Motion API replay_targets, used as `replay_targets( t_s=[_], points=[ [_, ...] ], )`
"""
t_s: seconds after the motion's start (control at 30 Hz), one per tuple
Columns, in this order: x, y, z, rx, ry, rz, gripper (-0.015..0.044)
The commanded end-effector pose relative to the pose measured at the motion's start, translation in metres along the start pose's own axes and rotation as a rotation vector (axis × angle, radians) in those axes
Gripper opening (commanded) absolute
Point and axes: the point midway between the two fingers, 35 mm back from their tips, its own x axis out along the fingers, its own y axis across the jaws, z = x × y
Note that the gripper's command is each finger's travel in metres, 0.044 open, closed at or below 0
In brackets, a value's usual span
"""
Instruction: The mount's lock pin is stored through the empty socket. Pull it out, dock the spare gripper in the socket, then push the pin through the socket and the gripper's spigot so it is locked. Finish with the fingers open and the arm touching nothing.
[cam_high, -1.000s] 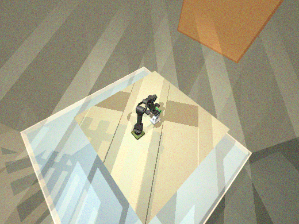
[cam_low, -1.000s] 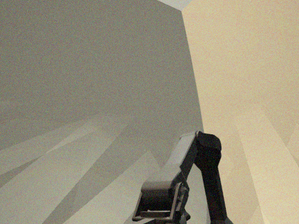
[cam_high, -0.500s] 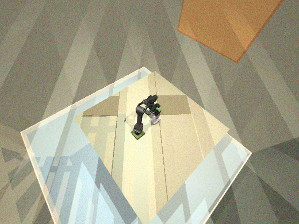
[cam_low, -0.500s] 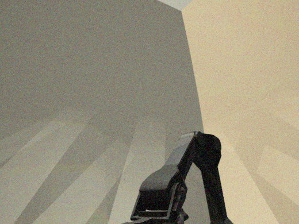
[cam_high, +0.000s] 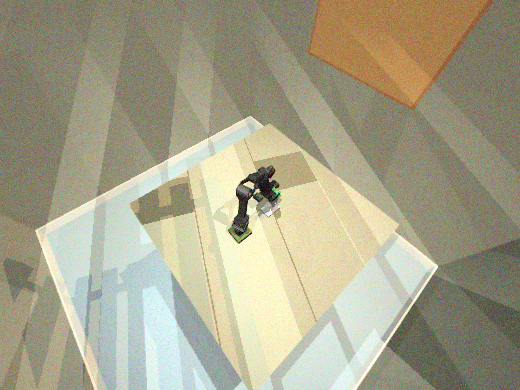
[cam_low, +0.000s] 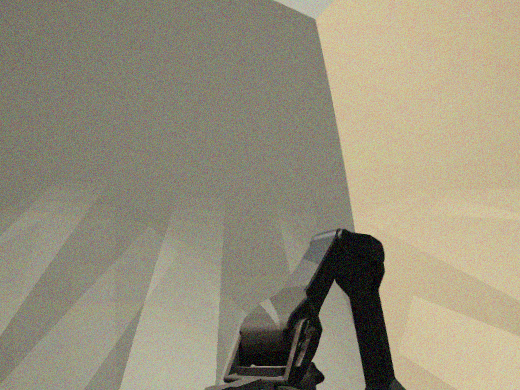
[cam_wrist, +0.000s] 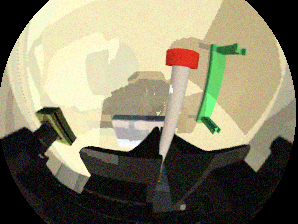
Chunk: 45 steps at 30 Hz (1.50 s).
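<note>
The lock pin (cam_wrist: 175, 100) has a red cap and a long pale shaft. In the wrist view its lower end is pinched between the two black fingertips, with the cap end standing out beyond them. My gripper (cam_wrist: 162, 143) is shut on it. A green bracket-like piece (cam_wrist: 215, 82) (cam_high: 276, 192) with short prongs at both ends is right of the pin in the wrist view, apart from it. A pale block with a dark edge (cam_wrist: 137, 131) shows behind the fingers, partly hidden by them. Socket and spigot details cannot be made out. The exterior view does not show the fingers.
The arm's olive base plate (cam_high: 240, 234) (cam_wrist: 56, 125) stands on the wooden table top (cam_high: 310, 240). A small whitish plate (cam_high: 269, 209) lies beside the gripper end. Pale bluish borders (cam_high: 115, 310) surround the table top, and a large orange panel (cam_high: 390, 45) is far off.
</note>
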Motion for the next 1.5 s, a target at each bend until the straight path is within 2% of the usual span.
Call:
replay_targets(
  t_s=[0.0, 0.33, 0.6, 1.47],
  points=[
    [0.002, 0.0, -0.003, -0.004, 0.005, -0.001, 0.0],
    [0.002, 0.0, -0.006, -0.004, 0.004, -0.002, 0.0],
    [0.001, 0.0, -0.004, 0.001, 0.0, -0.001, 0.02],
    [-0.036, 0.004, 0.013, -0.015, 0.008, 0.019, 0.02]
  ],
)
